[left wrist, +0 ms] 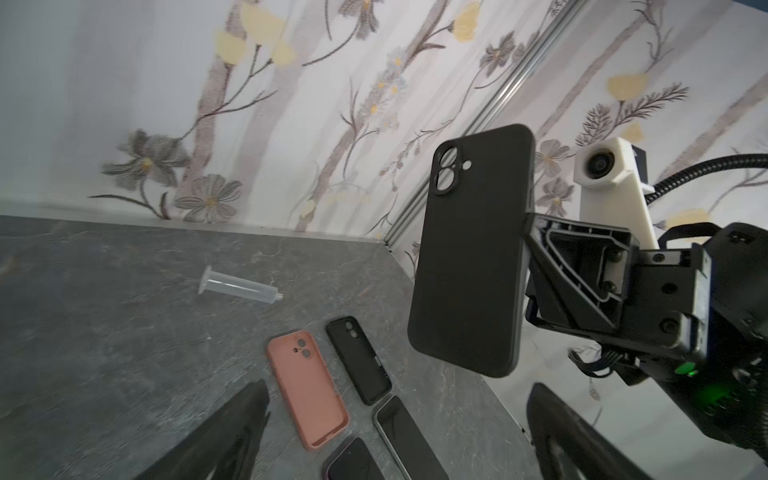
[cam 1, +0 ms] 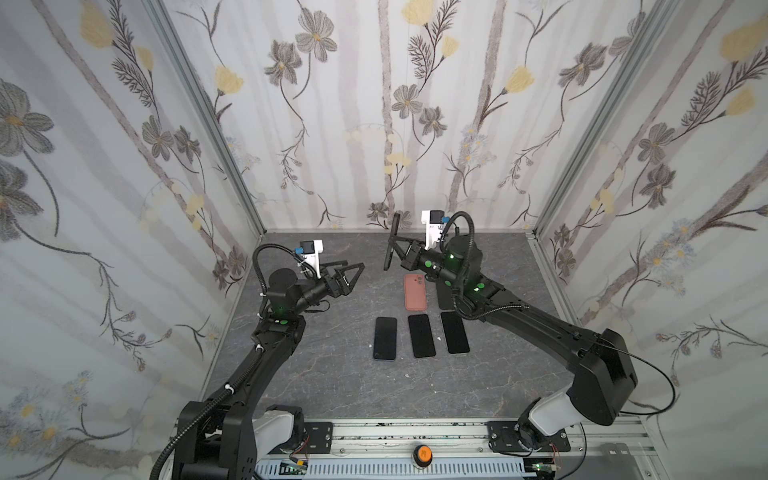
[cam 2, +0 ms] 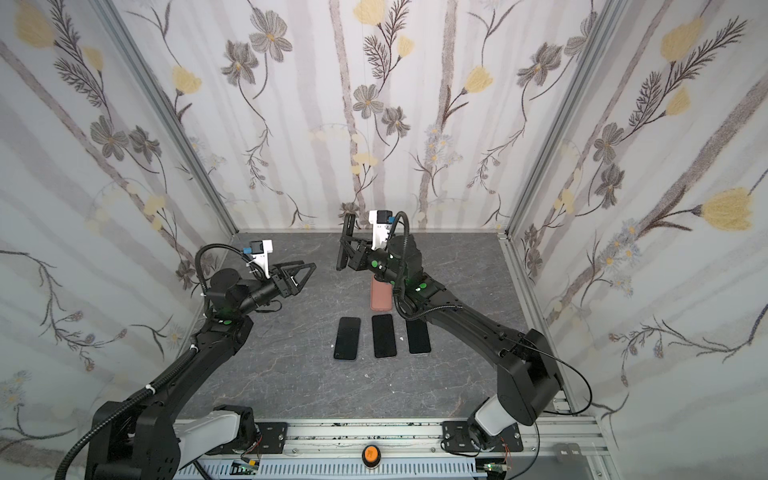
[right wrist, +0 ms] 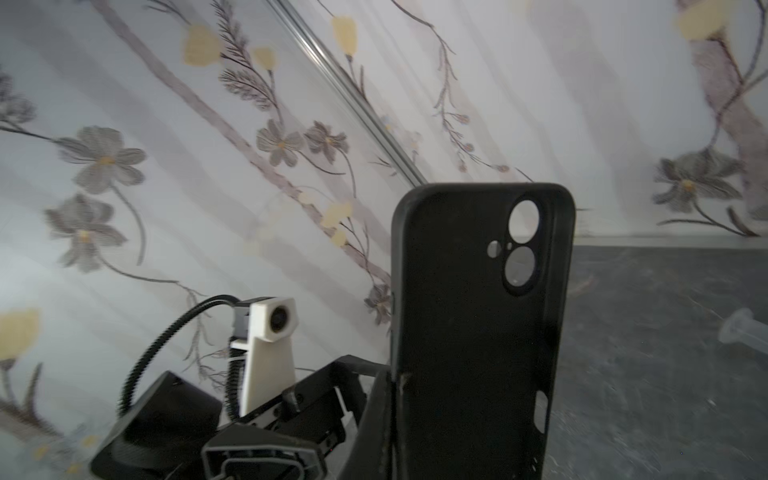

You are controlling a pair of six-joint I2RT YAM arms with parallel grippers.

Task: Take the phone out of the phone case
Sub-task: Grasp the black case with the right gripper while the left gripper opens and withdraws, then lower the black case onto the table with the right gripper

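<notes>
Pinching just one thin side of the black case (left wrist: pixel 469 249), the right pincer (cam 1: pixel 395 243) holds it up on end in the air over the back of the table (cam 1: pixel 332 374). Light shows through the camera holes, so the case looks empty (the phone seems to be out already). Three phones (cam 1: pixel 421 336) lie flat in a row nearer the front, and I cannot tell which one came from this case. The left pincer (cam 1: pixel 353 266) is spread wide with nothing in it, a little way off from the case. The grip is small and the case looks soft, so a quick swing could make it bend, slip and drop. A pink case (cam 1: pixel 415 292) and another black case (left wrist: pixel 359 359) lie on the table close below it, so it could land on them or bounce onto a phone. If the left pincer moves in, it could knock the case loose.
</notes>
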